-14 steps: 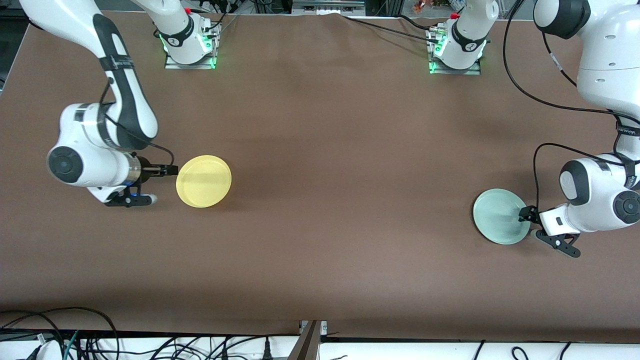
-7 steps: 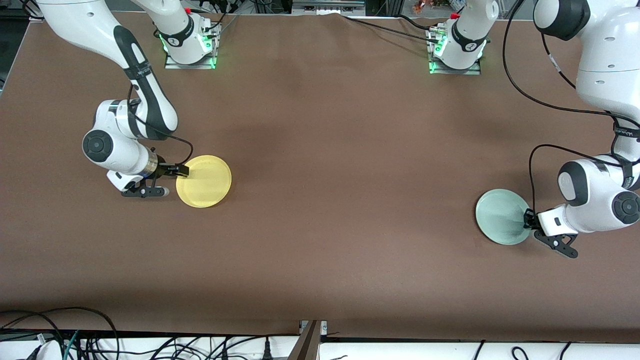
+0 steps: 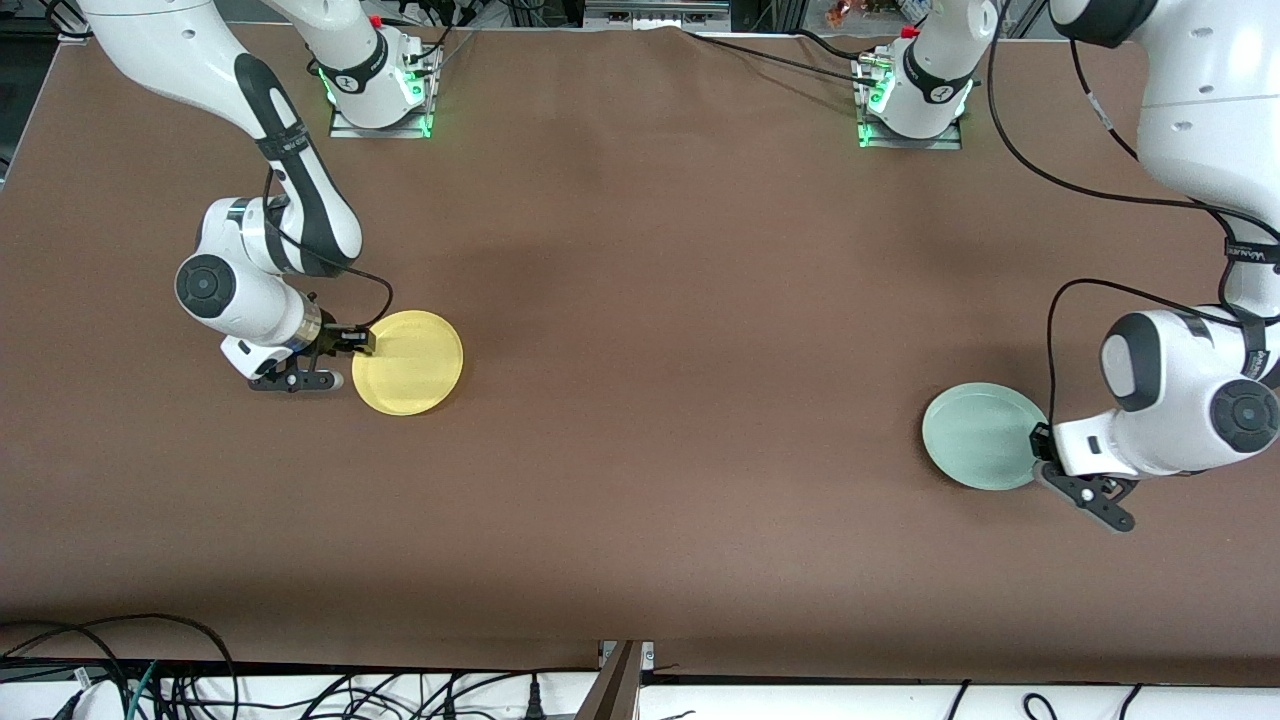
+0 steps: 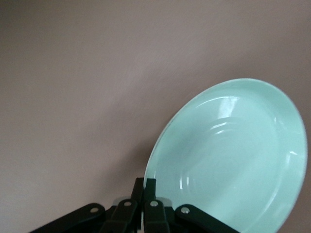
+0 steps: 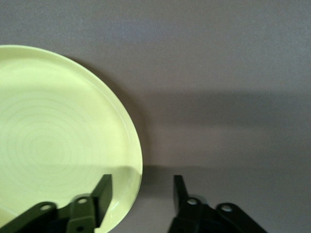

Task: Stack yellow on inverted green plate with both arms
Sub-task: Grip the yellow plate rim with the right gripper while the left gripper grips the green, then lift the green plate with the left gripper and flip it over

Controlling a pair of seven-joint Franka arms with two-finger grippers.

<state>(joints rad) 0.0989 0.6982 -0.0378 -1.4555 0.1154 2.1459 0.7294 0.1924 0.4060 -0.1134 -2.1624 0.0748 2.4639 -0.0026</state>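
The yellow plate point(image 3: 408, 362) lies flat on the brown desk point(image 3: 660, 300) toward the right arm's end. The green plate point(image 3: 983, 436) is well apart from it, toward the left arm's end and a little nearer the front camera.

The left pincer point(image 4: 145, 187) is clamped narrow on the green plate's rim. In the left wrist view the plate tilts up off the desk, its glossy hollow showing, so it looks raised at the gripped edge and not yet inverted.

The right pincer point(image 5: 142, 187) stands wide open at the yellow plate's rim on the side toward the right arm's end, one finger point(image 5: 102, 191) over the plate and the other off it over the desk, holding nothing.

Both plates look stiff, light and smooth, probably hard plastic or glazed ware, so they should keep their shape but may slip or pivot in a thin two-finger pinch. The raised rim is the only real purchase; a bite across it seems best. Turning the green plate risks it sliding free and clattering down.
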